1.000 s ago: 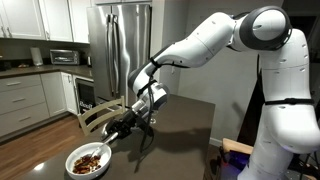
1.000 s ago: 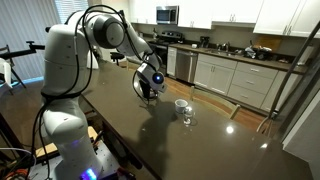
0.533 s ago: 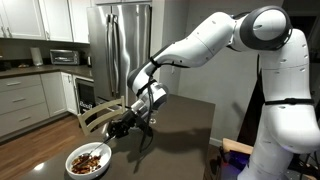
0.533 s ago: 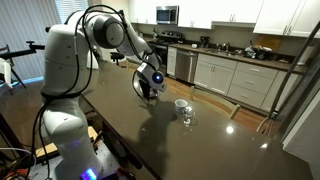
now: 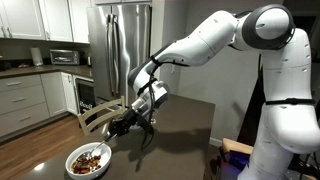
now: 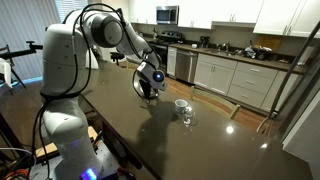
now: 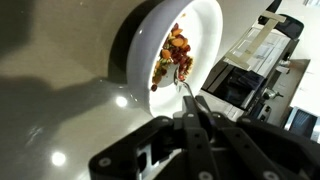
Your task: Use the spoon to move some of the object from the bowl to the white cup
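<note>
Pinching the slim, light-coloured spoon [image 7: 186,92] near its handle end, our black gripper [image 7: 197,122] is closed near the wide white bowl [image 7: 205,30] by the dark table's [image 5: 185,125] edge; we judge it light, stiff, slippery.

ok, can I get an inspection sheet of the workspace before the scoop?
surface: dark glossy table, no spills seen.
job's things: bowl holds the object, a loose brown and reddish heap; spoon is a thin light shaft running from the fingertips towards the heap; white cup stands apart from the bowl, its contents can't be made out.
clutter: small clear glass right beside the cup.
grippers: gripper shut, apparently on the spoon handle, at the bowl's rim.
cables: black loop along the arm, off the table.
surroundings: kitchen; fridge, microwave, chair at the table's edge.
</note>
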